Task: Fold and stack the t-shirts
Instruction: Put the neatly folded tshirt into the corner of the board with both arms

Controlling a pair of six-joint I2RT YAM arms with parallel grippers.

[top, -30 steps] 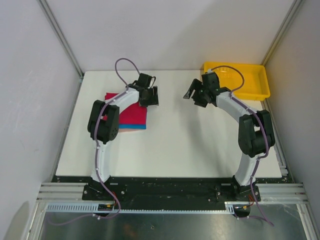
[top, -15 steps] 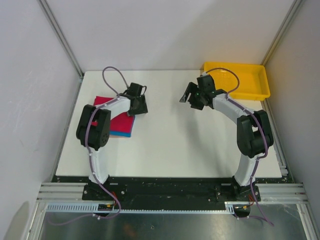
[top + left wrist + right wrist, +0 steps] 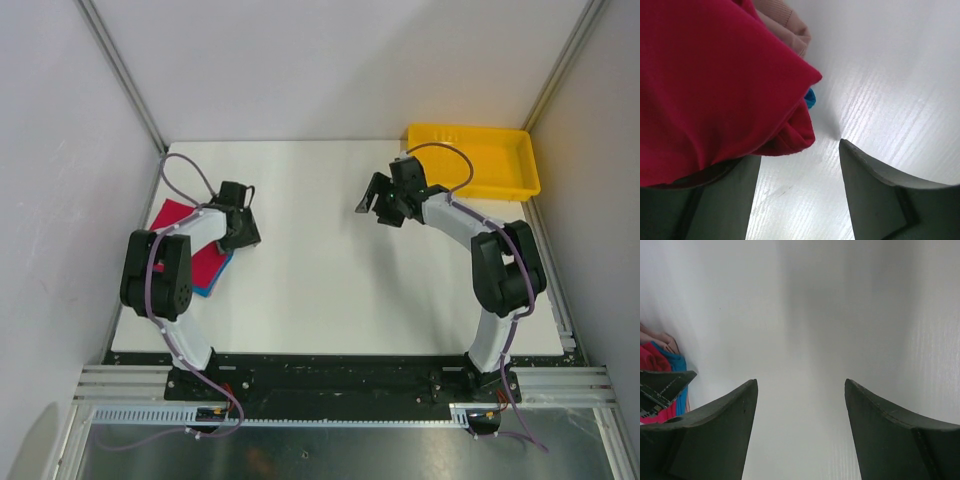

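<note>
Top external: white table (image 3: 330, 290), grey walls (image 3: 340, 70)

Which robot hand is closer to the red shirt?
Left. The left gripper is right at the edge of the red shirt. The right gripper is far across the table, by the yellow tray.

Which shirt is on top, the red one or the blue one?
The red shirt lies on top; the blue shirt only peeks out under its edge.
</note>
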